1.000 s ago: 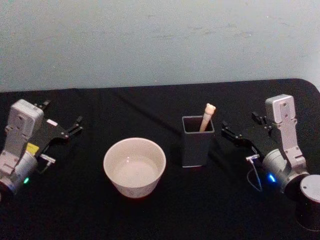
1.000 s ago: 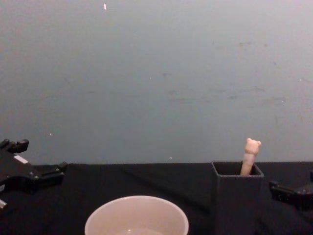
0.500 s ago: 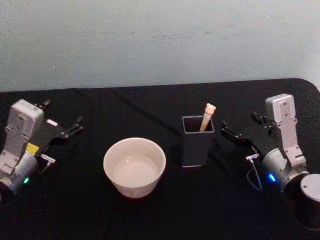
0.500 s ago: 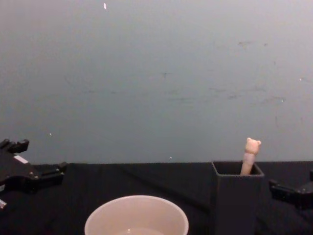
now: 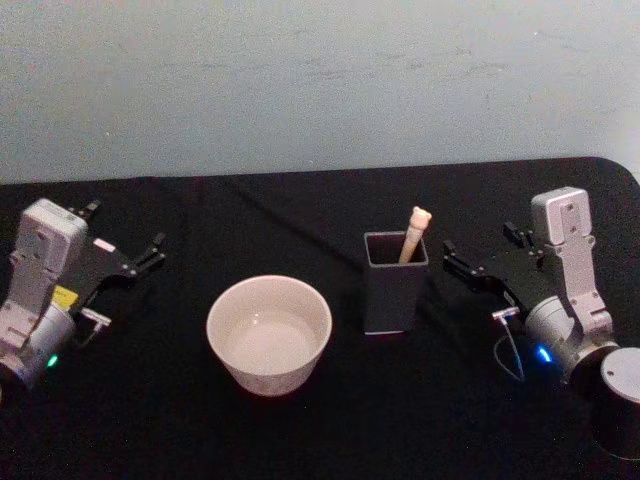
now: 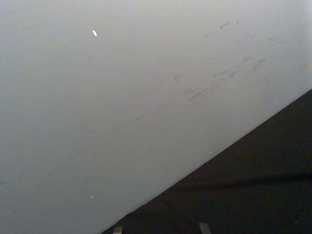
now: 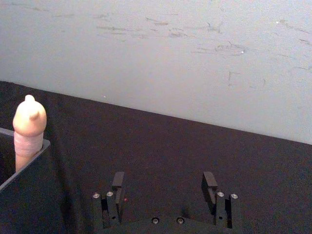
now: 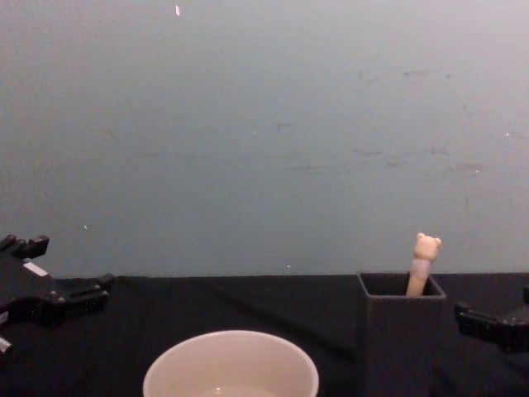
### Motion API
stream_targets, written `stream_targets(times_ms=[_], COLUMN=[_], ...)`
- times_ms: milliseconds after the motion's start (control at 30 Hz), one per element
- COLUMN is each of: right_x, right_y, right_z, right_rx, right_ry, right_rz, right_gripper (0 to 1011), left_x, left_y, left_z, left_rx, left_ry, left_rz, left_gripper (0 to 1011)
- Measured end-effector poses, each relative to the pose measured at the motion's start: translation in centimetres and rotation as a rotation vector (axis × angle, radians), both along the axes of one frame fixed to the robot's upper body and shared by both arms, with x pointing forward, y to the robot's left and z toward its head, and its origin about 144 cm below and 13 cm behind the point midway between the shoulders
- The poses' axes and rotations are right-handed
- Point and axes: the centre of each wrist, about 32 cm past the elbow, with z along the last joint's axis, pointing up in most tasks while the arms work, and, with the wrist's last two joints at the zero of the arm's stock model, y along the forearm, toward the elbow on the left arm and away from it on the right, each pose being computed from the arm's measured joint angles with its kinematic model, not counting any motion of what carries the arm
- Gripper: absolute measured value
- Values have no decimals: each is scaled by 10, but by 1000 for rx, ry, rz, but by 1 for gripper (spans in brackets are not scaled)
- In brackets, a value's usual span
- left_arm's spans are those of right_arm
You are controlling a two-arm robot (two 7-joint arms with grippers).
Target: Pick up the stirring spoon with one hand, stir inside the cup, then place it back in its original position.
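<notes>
Both grippers, left (image 5: 152,252) and right (image 5: 452,262), sit open; right should pinch the spoon (image 5: 413,232) just below the bear head in the holder (image 5: 393,295).

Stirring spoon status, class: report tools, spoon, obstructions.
Right tool open beside holder, empty. Left tool parked left. Stirring spoon upright in holder. Cup untouched. Nothing between.

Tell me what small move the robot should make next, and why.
Probably ease the open right gripper toward the spoon, whose bear-head handle sticks up from the holder right beside it. The left gripper sits farther off, beyond the cup.
</notes>
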Motion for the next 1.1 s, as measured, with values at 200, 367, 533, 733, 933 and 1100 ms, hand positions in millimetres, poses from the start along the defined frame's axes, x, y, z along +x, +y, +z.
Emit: stream_targets(times_ms=[200,367,533,733,933,1100], right_x=[0,0,0,0,0,0], right_y=[0,0,0,0,0,0], right_z=[0,0,0,0,0,0], right_rx=[0,1,1,2,2,2], right_ry=[-1,-2,-2,-2,-2,-2], right_rz=[0,0,-1,0,0,-1], right_gripper=[1000,1000,1000,1000,1002,1000], left_x=[0,0,0,0,0,0], left_y=[0,0,0,0,0,0], left_z=[0,0,0,0,0,0], left_rx=[0,0,0,0,0,0], left_ry=[0,0,0,0,0,0], left_rz=[0,0,0,0,0,0], left_gripper=[1002,1001,1001,1001,1001,1002])
